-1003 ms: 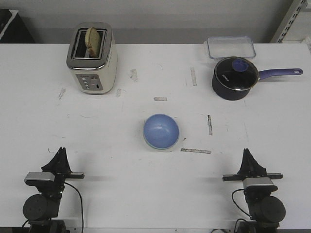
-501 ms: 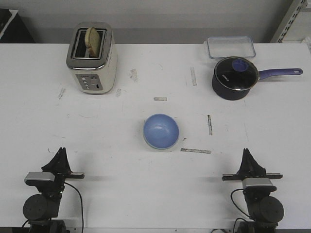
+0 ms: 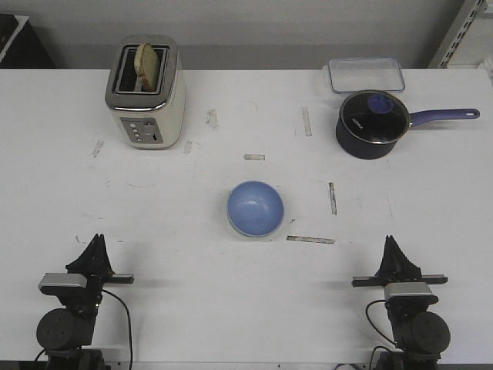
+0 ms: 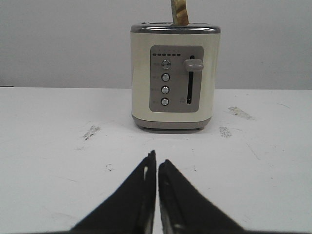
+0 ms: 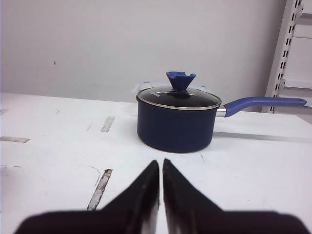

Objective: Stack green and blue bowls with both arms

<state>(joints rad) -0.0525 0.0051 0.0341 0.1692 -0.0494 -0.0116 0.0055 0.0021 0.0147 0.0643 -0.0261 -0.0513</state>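
**Nothing has moved; both claws closed and empty**

Compared with a second ago, your scene is unchanged. The blue bowl (image 3: 255, 208), smooth and round, sits mid-tabletop (image 3: 192, 285), a pale rim just showing beneath it. Your left claw (image 4: 156, 163) faces the cream toaster (image 4: 174, 77); your right claw (image 5: 161, 168) faces the glass-lidded saucepan (image 5: 176, 122). Both are pinched shut on nothing.

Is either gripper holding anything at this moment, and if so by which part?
Nothing is held. The left gripper and right gripper are both shut on nothing, near the table's front edge, apart from the blue bowl.
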